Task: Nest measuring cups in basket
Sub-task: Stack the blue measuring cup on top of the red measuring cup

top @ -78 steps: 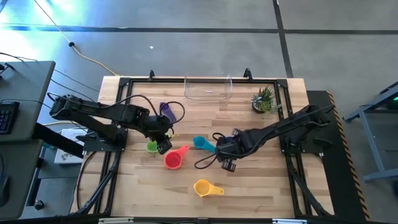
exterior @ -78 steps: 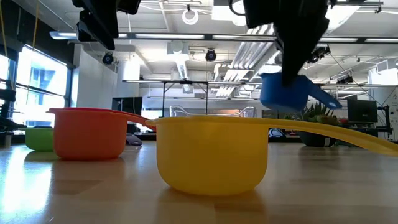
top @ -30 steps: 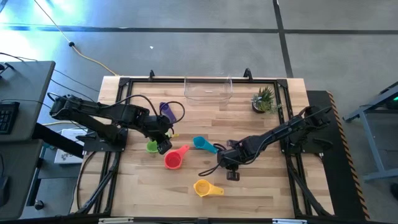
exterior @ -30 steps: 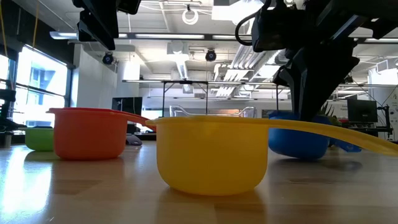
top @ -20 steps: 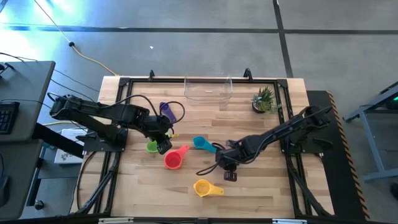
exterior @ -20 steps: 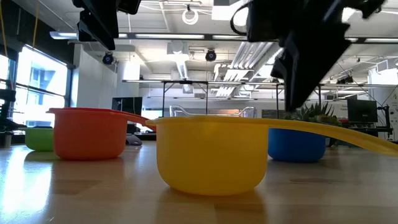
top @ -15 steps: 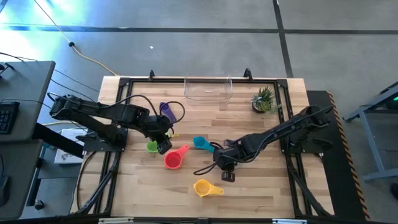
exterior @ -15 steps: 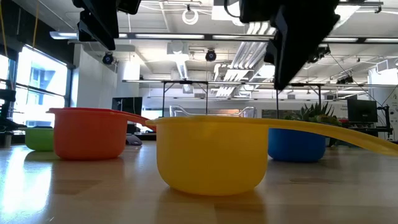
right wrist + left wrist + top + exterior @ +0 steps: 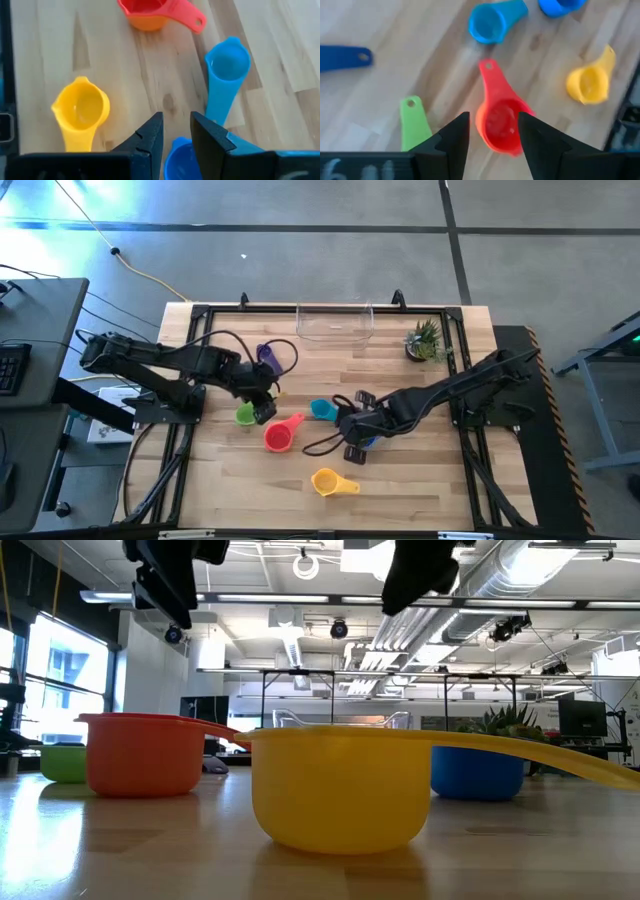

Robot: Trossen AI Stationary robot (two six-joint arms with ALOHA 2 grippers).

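Seen from above, we found the basket (image 9: 335,323) at twelve o'clock on the surface (image 9: 420,480), with the red cup (image 9: 277,436) near centre and the yellow cup (image 9: 327,480) at six. At table height, yellow stood nearest. Past the left wrist, the left gripper (image 9: 491,131) hung with fingers apart over red. Past the right wrist, the right gripper (image 9: 176,129) hovered empty, fingers slightly apart, above a blue cup (image 9: 179,156).

Bright even overhead light, soft shadows, wrist views slightly blurred
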